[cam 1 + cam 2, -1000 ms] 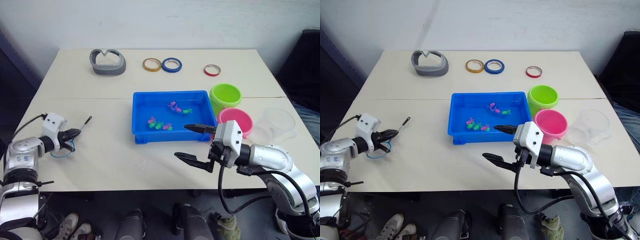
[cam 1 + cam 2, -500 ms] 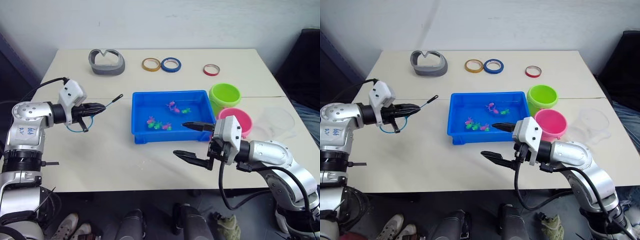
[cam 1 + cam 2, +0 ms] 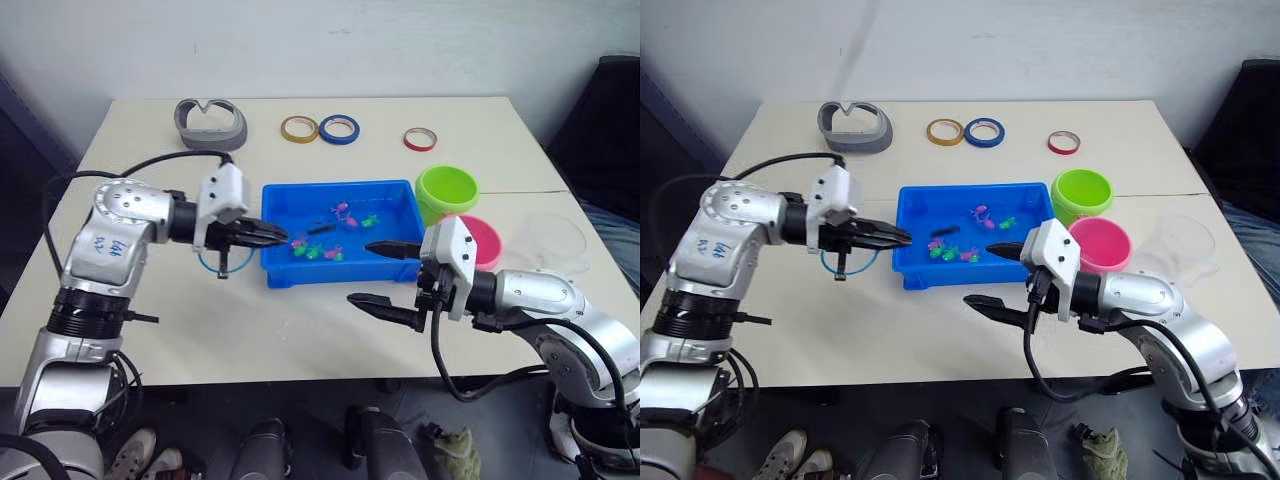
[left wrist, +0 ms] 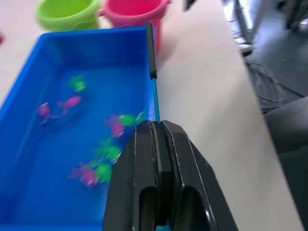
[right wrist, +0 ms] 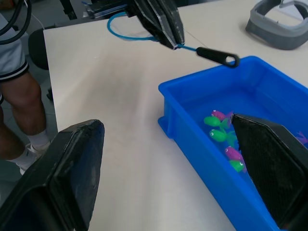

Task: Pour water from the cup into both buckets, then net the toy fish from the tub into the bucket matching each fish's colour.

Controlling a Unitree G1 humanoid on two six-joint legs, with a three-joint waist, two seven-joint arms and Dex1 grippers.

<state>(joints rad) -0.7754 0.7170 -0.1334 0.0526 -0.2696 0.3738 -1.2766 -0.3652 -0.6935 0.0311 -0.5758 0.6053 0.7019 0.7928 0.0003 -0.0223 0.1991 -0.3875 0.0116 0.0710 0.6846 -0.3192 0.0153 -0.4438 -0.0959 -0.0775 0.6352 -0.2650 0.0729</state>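
- I see the net (image 5: 144, 30) pinched in my left gripper (image 3: 268, 235), fingers clamped tight on its thin stick; the blue hoop hangs behind the fingers over the table, and the dark handle end reaches out over the near-left part of the tub (image 3: 283, 196).
- The tub sits mid-table with water in it and the toy fish (image 3: 322, 248) scattered inside, green and pink ones mixed, most gathered toward the front and a few farther back.
- The green bucket (image 3: 449, 192) stands just beside the tub's right end, and the pink bucket (image 3: 482, 238) is in front of it, the two almost touching.
- The cup (image 3: 556, 241) stands upright to the right of the pink bucket, near the table's right edge.
- My right gripper (image 3: 385, 275) hovers spread wide and grasping nothing, one finger over the tub's front-right corner, the other out over bare table in front of the tub.
- Farther back on the table (image 3: 150, 300) I can make out a grey curved piece (image 3: 210, 124), a yellow tape ring (image 3: 298, 128), a blue tape ring (image 3: 338, 128) and a red tape ring (image 3: 419, 139).
- The right wrist view catches a person's bare legs (image 5: 19, 101) beside the table.
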